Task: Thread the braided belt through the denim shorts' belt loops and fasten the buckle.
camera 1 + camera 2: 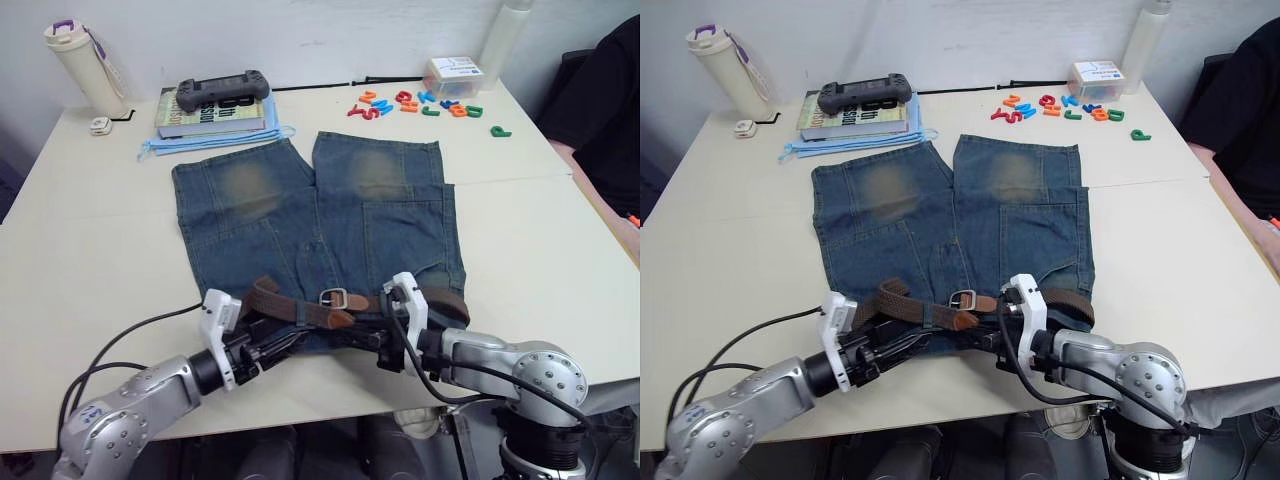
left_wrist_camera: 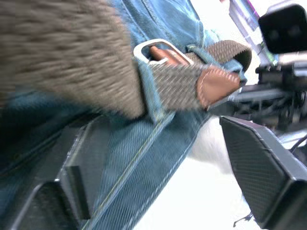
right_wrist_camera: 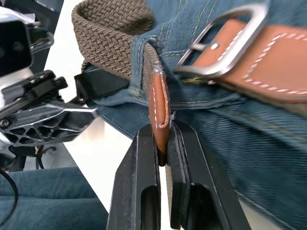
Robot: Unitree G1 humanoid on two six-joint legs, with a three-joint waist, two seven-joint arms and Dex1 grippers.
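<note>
The blue shorts (image 1: 315, 225) lie flat in the middle of the desk (image 1: 90, 260). The brown belt (image 1: 290, 305) runs along their low edge. The right gripper (image 3: 163, 158) jaws pinch its tan tip. The left gripper (image 2: 158, 158) jaws are apart.

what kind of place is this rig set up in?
Probably an office or lab room used as a test bench, not a home. A plain white table against a bare wall holds staged odds and ends: denim shorts, colored toy letters, a book and a game controller.
</note>
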